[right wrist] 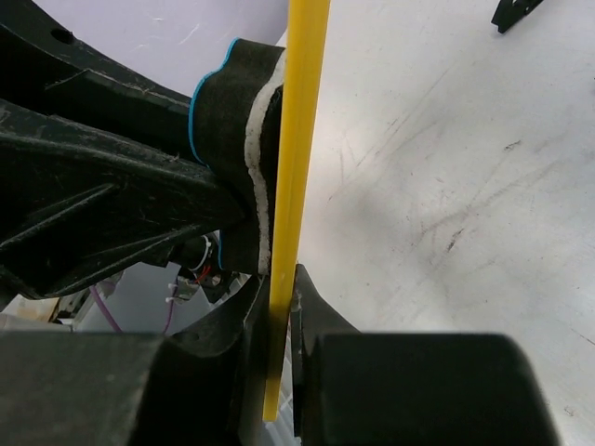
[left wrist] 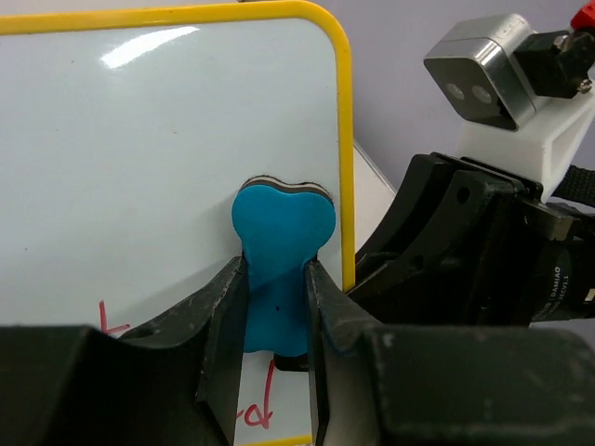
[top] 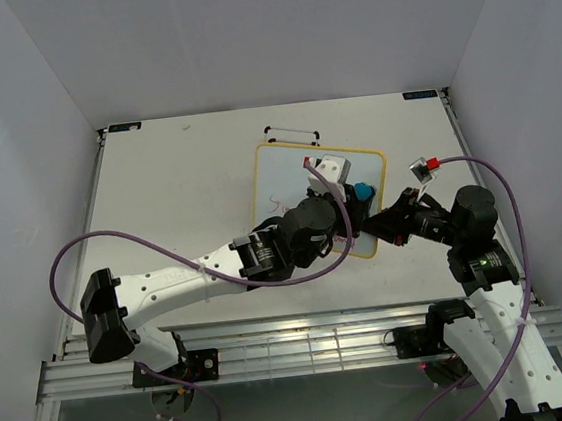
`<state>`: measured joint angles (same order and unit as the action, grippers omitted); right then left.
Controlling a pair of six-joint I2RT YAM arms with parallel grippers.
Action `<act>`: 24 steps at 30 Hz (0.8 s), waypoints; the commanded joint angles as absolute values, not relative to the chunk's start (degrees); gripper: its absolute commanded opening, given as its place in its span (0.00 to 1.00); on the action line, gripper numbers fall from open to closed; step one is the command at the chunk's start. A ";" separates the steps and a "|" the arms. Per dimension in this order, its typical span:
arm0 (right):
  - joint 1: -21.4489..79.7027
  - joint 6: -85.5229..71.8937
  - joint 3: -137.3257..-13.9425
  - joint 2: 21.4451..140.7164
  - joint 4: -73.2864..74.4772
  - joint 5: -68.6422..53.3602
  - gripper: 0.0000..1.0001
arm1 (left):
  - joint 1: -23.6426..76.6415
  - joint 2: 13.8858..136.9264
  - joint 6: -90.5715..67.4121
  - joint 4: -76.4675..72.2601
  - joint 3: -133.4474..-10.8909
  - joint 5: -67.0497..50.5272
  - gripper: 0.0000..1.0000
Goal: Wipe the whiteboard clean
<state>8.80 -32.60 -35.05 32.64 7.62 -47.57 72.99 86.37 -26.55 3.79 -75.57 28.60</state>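
The whiteboard (top: 288, 185) has a white face and a yellow frame, and it is held tilted above the table. My left gripper (left wrist: 276, 307) is shut on the blue bone-shaped eraser (left wrist: 279, 255), which presses on the board face near its right frame edge. Red handwriting (left wrist: 251, 409) shows on the board (left wrist: 158, 149) below the eraser. My right gripper (right wrist: 282, 297) is shut on the board's yellow edge (right wrist: 299, 139); it shows in the top view (top: 381, 225) at the board's right side. The eraser (top: 362, 192) also shows there, and its edge appears in the right wrist view (right wrist: 237, 111).
Two small black feet (top: 290, 129) lie on the white table (top: 167, 182) behind the board. One foot shows in the right wrist view (right wrist: 516, 11). White enclosure walls stand on the left, back and right. Purple cables loop from both arms.
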 commanded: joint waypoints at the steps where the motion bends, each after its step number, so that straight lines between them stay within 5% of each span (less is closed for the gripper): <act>1: 10.02 -32.69 -40.61 30.50 -8.17 -52.65 0.08 | 74.71 87.54 -31.02 11.33 -72.69 29.67 0.00; 17: 10.02 -34.28 -42.10 28.83 -8.09 -50.18 0.08 | 60.56 78.49 -33.58 14.08 -60.56 31.21 0.00; 24: 10.02 -37.18 -40.43 29.35 -12.13 -51.07 0.08 | 63.18 77.52 -29.54 6.25 -61.17 24.35 0.00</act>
